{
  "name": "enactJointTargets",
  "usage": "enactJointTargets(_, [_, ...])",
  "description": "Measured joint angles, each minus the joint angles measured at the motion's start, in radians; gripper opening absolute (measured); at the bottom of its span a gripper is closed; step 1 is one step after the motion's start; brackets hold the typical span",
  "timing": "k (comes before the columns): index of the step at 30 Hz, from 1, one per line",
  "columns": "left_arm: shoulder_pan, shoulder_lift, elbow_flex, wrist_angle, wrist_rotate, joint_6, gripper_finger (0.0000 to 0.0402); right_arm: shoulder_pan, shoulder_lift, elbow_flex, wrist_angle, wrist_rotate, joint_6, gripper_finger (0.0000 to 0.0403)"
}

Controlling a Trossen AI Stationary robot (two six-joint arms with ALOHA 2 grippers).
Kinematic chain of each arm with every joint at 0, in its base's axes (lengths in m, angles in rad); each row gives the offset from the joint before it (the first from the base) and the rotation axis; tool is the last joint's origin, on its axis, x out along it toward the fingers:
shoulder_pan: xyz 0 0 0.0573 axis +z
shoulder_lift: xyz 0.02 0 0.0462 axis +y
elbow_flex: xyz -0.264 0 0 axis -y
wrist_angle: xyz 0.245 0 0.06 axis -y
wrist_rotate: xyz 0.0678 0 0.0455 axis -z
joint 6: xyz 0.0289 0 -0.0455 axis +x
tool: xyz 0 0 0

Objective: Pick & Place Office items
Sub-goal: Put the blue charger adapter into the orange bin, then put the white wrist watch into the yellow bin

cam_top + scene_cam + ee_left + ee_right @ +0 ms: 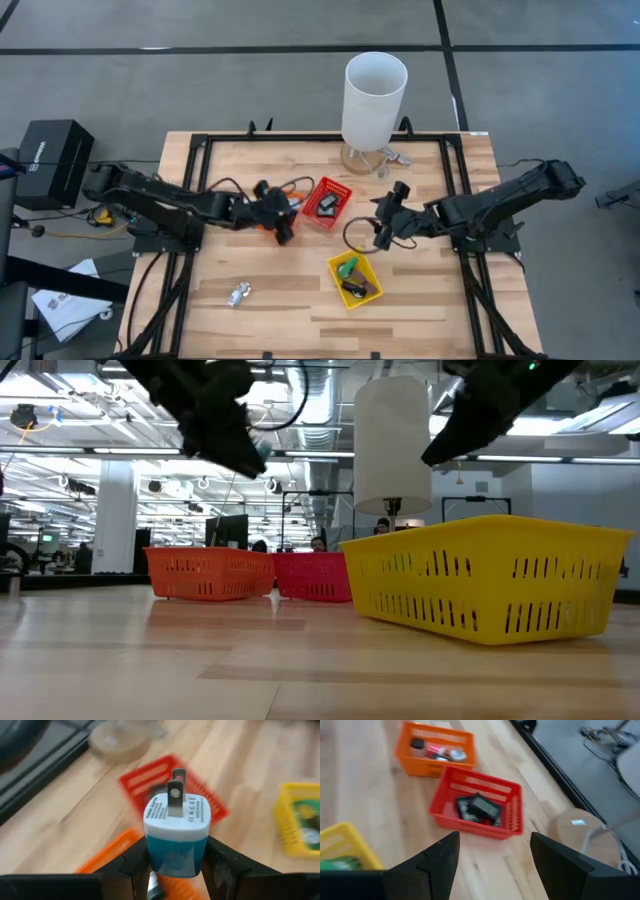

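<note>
My left gripper [176, 862] is shut on a small blue-and-white plug adapter [175, 832] whose two metal prongs point away from the wrist. It hovers above the orange basket [268, 226], beside the red basket [327, 203]. My right gripper [492, 855] is open and empty, above the table between the red basket [476, 805] and the yellow basket [354, 279]. The orange basket [435, 742] holds several small items, the red one holds black blocks [479, 807], and the yellow one holds a green piece [349, 266] and dark pieces. A silvery clip [238, 293] lies on the table. My left gripper pinches the adapter's blue lower body [167, 855] between its two fingers [136, 862], one on each side face. The white pronged end sticks out past the fingertips. The adapter is lifted clear of the table, above the orange basket.
A tall white cylinder [375, 98] stands on a wooden base at the table's far edge, with a clear item [395, 157] beside it. A dark cable loops out from my right gripper. Black frame rails run along the table's sides. Bare wood lies toward the near edge.
</note>
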Motion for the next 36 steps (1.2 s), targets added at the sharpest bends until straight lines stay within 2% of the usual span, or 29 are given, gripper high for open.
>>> enactJointTargets(3, [0.038,-0.023,0.000,-0.133,0.013,-0.069,0.0141,-0.035,0.000,-0.004,0.005,-0.003,0.002,0.0235])
enactJointTargets(7, [0.080,-0.004,0.000,-0.207,0.018,-0.125,0.0141,-0.065,0.000,-0.004,0.012,-0.005,0.003,0.0235])
enactJointTargets(19, [0.161,0.156,0.000,-0.227,0.022,-0.164,0.0141,-0.071,0.000,-0.004,0.010,-0.011,0.003,0.0235])
enactJointTargets(23, [0.189,0.205,0.000,-0.233,0.091,-0.164,0.0141,-0.071,0.000,-0.004,0.009,-0.011,0.003,0.0235])
enactJointTargets(28, [0.216,0.222,0.000,-0.258,0.099,-0.164,0.0146,-0.071,0.000,-0.004,0.007,-0.011,0.003,0.0235])
enactJointTargets(36, [0.239,0.222,0.000,-0.270,0.131,-0.164,0.0181,-0.071,0.000,-0.004,0.007,-0.011,0.003,0.0235])
